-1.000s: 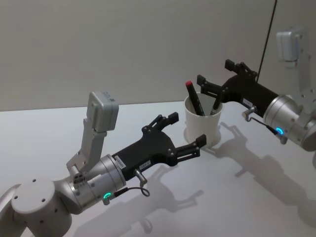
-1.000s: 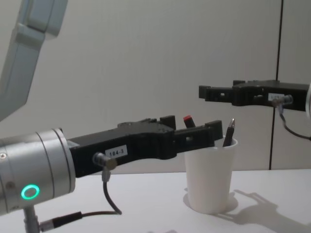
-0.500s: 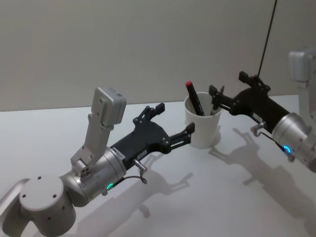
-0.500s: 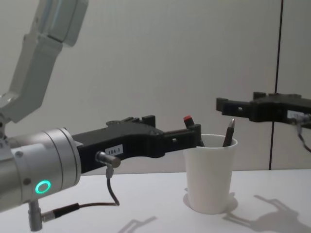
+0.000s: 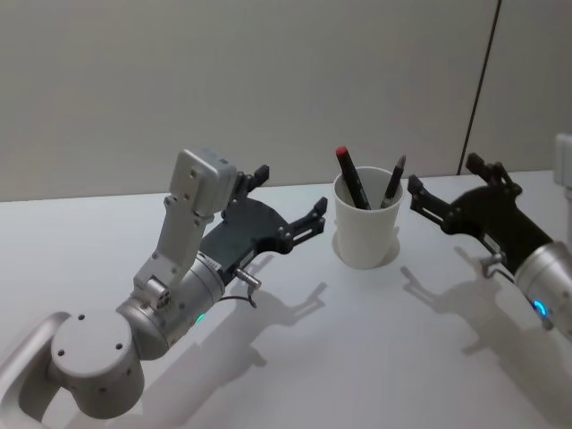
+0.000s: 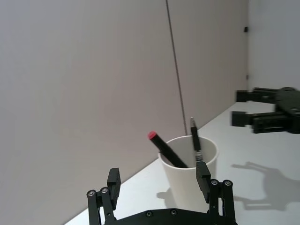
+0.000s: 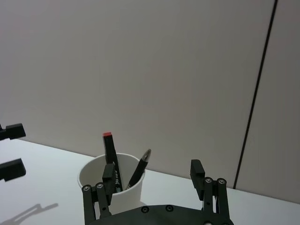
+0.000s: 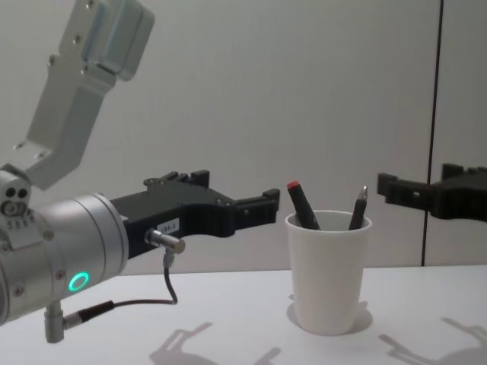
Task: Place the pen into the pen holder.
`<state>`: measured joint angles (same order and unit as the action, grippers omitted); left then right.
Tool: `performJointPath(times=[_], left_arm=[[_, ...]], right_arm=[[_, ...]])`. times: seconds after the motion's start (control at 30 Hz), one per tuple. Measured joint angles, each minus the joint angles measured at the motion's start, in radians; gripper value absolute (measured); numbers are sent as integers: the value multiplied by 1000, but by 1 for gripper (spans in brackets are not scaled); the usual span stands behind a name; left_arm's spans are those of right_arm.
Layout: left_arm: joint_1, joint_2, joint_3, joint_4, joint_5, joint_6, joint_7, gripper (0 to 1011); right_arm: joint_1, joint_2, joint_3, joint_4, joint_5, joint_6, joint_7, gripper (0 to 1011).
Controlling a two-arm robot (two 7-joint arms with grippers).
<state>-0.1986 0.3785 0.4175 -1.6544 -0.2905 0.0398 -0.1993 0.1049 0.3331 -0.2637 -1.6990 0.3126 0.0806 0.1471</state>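
The pen holder [image 5: 365, 231], a plain white paper cup, stands upright on the pale table [image 5: 357, 357] near the back wall, and two pens lean inside it: a dark pen with a red cap [image 5: 350, 177] on its left side and a dark pen with a grey tip [image 5: 392, 182] on its right (both poke out above the rolled rim). The left gripper [image 5: 288, 198] hangs in the air just left of the cup, fingers spread and holding nothing. The right gripper [image 5: 444, 189] hangs just right of it, likewise spread and empty, neither touching the cup.
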Motion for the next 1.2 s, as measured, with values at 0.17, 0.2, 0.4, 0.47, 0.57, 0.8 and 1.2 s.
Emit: performJointPath(times=[0.17,0.2,0.4,0.47,0.57,0.8,1.2], left_arm=[[-12,1,12,9,28,-8,59,1001],[-15,2,15,11,34,-9,71,1001],[-29,3,29,22,68,-20,143,1001],[-33,4,33,25,78,-23,163,1001],[-37,4,36,27,86,-25,179,1001],[-39,4,38,29,91,-27,188,1001],[-39,4,38,29,91,-27,188,1001]], right_arm=[[-45,2,15,-26,-10,-17,-30,1002],[-59,2,19,-34,-13,-23,-39,1001],[-98,4,32,-57,-21,-39,-67,1001],[-109,4,35,-63,-23,-43,-74,1001],[-116,5,37,-66,-24,-46,-78,1001],[-119,5,39,-68,-25,-47,-80,1002],[-120,4,38,-68,-25,-47,-80,1001]])
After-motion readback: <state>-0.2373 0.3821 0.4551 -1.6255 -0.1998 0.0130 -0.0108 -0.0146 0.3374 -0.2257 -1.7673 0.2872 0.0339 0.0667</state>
